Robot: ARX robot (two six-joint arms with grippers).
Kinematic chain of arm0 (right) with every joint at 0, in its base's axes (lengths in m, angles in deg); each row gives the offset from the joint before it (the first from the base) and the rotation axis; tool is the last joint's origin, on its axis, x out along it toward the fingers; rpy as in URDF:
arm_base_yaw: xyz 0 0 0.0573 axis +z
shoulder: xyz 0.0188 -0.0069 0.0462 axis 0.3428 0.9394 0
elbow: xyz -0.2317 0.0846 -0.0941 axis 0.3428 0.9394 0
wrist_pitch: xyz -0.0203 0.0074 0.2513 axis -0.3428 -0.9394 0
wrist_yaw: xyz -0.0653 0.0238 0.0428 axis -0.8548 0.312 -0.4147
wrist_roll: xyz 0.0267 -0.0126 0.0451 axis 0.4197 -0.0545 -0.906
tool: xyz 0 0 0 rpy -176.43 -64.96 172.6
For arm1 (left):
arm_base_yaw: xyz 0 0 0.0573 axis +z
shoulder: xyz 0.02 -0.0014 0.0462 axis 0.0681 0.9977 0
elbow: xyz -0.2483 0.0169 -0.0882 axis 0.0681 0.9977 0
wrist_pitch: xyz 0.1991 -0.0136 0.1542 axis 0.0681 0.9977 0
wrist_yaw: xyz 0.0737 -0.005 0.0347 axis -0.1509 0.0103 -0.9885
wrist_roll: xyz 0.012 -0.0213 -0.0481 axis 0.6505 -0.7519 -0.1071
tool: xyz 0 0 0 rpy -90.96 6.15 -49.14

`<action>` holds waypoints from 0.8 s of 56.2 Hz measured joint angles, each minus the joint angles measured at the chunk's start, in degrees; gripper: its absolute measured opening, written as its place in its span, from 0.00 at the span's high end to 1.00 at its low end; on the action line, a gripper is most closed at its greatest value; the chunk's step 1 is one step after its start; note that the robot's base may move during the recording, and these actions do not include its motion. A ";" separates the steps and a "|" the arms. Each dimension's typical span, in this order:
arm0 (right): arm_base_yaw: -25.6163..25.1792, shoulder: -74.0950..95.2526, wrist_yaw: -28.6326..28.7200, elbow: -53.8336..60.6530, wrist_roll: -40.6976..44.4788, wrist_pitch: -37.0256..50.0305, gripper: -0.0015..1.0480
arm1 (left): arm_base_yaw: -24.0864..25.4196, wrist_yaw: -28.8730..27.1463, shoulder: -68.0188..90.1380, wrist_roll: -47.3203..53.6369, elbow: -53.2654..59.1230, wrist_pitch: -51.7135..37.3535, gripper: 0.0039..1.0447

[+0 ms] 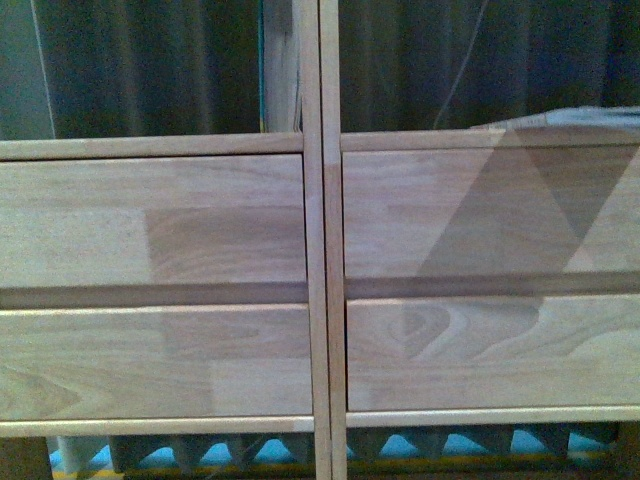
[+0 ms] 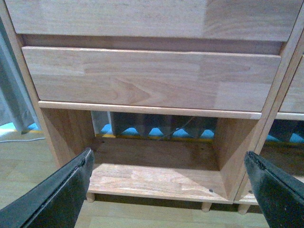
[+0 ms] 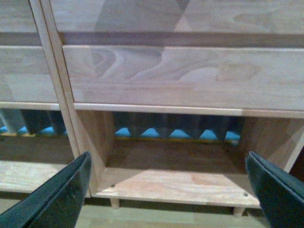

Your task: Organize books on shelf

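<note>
The light-wood shelf point(image 1: 230, 240) fills the front view, with its plank-fronted drawer panels and a centre post. Books show in the front view, upright left of the post and flat at the right. In the left wrist view my left gripper point(image 2: 168, 190) is open and empty, its black fingers point(image 2: 61, 190) spread wide in front of the shelf's point(image 2: 152, 80) bottom left bay. In the right wrist view my right gripper point(image 3: 168, 190) is open and empty, its fingers point(image 3: 57, 194) spread before the shelf's point(image 3: 180, 76) bottom right bay. Neither arm shows in the front view.
Both bottom bays hold nothing; their floors point(image 2: 156, 180) point(image 3: 180, 183) rest on short peg legs point(image 2: 205, 207). Dark curtains point(image 1: 150, 70) hang behind the open upper bays. A blue and dark zigzag surface point(image 1: 400, 445) shows through the open back. Light wood flooring point(image 2: 28, 161) lies below.
</note>
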 joint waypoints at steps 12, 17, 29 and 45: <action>0.00 0.00 0.00 0.00 0.00 0.00 0.07 | 0.00 0.04 0.00 0.00 -0.02 0.00 0.07; -1.68 1.20 5.84 -0.22 -2.43 0.20 0.07 | 0.00 0.00 0.00 -0.02 0.00 0.00 0.07; -6.93 26.23 22.12 -11.65 -27.82 20.04 0.07 | 0.00 0.04 0.00 0.00 0.00 0.00 0.07; -3.23 63.73 16.81 -34.53 -52.37 33.48 0.07 | 0.00 0.04 0.00 0.00 0.00 0.00 0.07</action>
